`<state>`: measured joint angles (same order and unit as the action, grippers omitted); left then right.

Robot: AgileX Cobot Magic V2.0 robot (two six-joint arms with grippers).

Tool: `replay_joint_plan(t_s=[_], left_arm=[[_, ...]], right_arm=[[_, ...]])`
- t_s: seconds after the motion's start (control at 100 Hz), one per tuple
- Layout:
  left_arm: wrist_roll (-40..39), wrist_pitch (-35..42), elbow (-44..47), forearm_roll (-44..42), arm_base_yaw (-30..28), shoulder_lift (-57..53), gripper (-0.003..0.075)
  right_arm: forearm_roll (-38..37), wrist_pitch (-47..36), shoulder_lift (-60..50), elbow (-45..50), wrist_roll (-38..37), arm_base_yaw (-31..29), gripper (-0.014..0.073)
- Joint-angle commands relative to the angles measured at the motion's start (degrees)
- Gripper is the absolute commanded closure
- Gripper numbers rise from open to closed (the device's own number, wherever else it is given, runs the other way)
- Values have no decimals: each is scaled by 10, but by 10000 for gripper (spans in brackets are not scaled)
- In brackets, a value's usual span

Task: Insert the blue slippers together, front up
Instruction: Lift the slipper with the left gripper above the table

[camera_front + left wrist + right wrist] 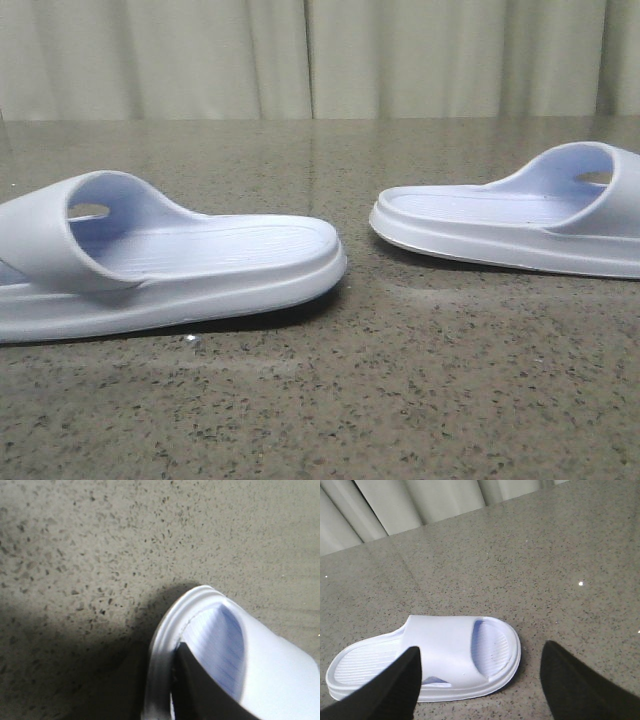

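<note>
Two pale blue slippers lie sole-down on the speckled table. The left slipper point(170, 265) has its strap at the view's left edge and its toe out of frame. The right slipper point(510, 220) lies apart from it at the right. No gripper shows in the front view. In the left wrist view, one dark finger point(210, 690) sits inside the left slipper's toe point(220, 635), against the inner side of its rim. The other finger is hidden. My right gripper point(481, 649) is open, held back short of the right slipper.
The grey speckled stone tabletop point(400, 400) carries both slippers with a gap between them. A pale curtain point(320, 55) hangs behind the table's far edge.
</note>
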<state>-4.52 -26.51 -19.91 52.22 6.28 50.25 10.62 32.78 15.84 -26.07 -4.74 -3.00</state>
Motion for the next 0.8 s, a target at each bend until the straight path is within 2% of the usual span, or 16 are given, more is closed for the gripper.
replay_joint_plan(t_s=[0.0, 0.09, 0.31, 0.59, 0.79], left_arm=[[0, 26, -13, 32, -1, -1, 703], [21, 28, -13, 59, -1, -2, 703], [127, 28, -13, 189, -1, -2, 703], [206, 20, -13, 313, -1, -24, 703], [213, 8, -13, 348, -1, -71, 704]], right_arm=[[2, -42, 11, -20, 0, 0, 159], [2, -42, 11, -20, 0, 0, 159], [2, -42, 11, -20, 0, 0, 159], [2, -52, 11, -20, 0, 0, 159], [2, -84, 11, -20, 0, 0, 159]])
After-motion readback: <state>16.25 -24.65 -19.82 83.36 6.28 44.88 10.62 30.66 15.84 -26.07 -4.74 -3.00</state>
